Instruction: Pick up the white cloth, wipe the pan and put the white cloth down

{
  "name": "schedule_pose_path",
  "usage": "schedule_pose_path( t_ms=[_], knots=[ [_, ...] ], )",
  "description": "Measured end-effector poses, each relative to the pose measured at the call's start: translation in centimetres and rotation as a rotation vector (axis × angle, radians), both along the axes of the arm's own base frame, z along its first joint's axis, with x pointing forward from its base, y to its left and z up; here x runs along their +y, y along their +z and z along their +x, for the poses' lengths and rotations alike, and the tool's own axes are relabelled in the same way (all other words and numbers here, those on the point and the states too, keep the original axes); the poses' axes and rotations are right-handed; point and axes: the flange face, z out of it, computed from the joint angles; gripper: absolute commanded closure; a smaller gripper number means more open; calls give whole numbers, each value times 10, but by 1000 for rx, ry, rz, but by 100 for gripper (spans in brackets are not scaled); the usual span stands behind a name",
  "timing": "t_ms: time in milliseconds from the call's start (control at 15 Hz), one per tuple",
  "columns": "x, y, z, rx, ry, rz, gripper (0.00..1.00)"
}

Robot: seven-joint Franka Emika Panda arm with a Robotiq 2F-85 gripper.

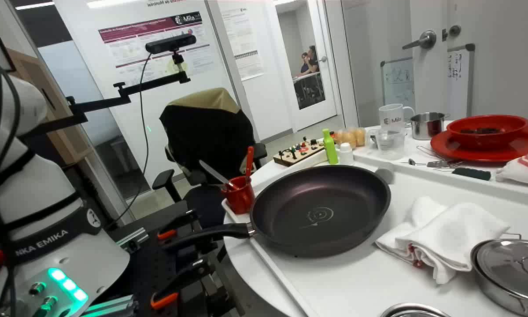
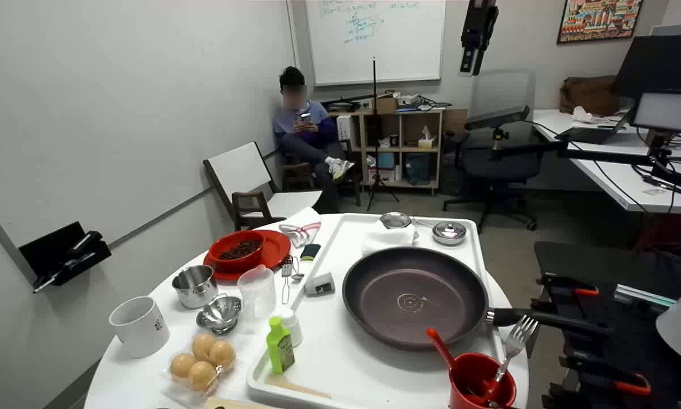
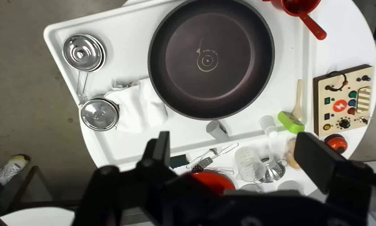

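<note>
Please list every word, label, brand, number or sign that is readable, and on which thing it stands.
"Mila" on the poster
"Mila" on the white mug
"NKA EMIKA" on the robot arm's band
"de Montréal", mirrored, above the poster
Lightning-bolt sign on the button board
Too small or blurred: pan, green bottle, measuring cup, whiteboard and remaining poster text.

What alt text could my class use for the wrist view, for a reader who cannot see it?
A large dark frying pan sits on a white tray, seen from above, with a rumpled white cloth beside the pan at lower left. An open, empty gripper shows along the picture's bottom. A lidded steel pot stands upper left.
</note>
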Motion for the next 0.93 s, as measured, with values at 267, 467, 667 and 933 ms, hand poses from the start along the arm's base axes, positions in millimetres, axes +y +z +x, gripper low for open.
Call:
schedule_pose_path(
  t_ms=[267,467,667,933],
  knots=[
    [-1,0,2,0,-3,0,0],
    [-15,-3,15,-13,-27,0,0],
    [-41,-14,38,-20,-68,-3,0],
    [-72,-43,71,68,-69,-8,0]
  ],
)
